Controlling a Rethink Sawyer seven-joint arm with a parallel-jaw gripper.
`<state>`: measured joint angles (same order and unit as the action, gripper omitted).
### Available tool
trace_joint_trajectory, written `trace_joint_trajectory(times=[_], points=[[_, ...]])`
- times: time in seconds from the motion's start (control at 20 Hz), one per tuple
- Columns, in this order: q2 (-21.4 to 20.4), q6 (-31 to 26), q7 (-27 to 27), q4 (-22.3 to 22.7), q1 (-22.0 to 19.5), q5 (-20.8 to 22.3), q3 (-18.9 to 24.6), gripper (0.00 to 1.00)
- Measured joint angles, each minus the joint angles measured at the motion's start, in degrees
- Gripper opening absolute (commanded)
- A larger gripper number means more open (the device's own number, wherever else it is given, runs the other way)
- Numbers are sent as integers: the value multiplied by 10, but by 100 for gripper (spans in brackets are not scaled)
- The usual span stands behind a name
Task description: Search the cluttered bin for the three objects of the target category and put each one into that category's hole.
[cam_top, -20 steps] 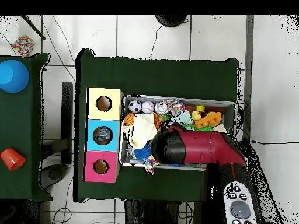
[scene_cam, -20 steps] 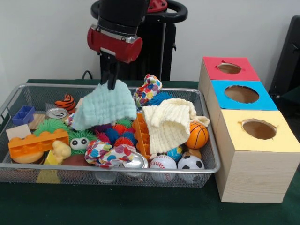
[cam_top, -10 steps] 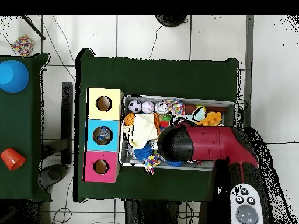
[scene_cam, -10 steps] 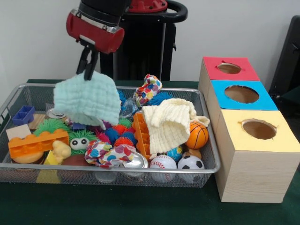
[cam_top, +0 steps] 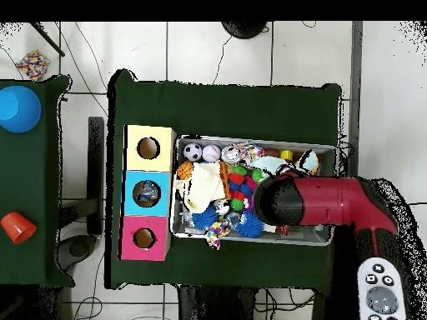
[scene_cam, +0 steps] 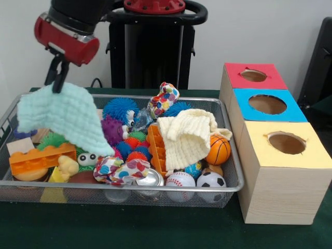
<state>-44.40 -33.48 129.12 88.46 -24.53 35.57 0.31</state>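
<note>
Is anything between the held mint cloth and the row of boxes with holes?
The gripper holds the mint-green waffle cloth above the far end of the wire mesh bin from the three wooden boxes. The piled toys lie below the hanging cloth, so no visible obstacle blocks a carry across at that height.

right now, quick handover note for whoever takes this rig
Gripper: shut on the mint cloth, hanging above the bin's end farthest from the boxes.
In the bin: cream cloth draped over the orange block, patterned cloths, balls, spiky toys.
Boxes: red hole, blue hole, yellow hole; contents unclear.
Left: drop the mint cloth in its hole, then find the target objects.
</note>
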Motion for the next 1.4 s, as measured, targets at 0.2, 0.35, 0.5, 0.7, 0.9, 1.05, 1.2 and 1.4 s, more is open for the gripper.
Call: trace_joint_trajectory(times=[0.2,0.35,0.5,0.7,0.9,1.05,1.2,1.4], points=[[17,0,0,-12,-24,14,0,0],[26,0,0,-18,-33,28,0,0],[32,0,0,-20,-35,37,0,0],[32,0,0,-19,-42,38,7,100],[28,0,0,-16,-74,27,34,100],[27,0,0,-14,-93,17,48,100],[26,0,0,-12,-111,7,64,100],[25,0,-1,0,-147,-20,105,100]])
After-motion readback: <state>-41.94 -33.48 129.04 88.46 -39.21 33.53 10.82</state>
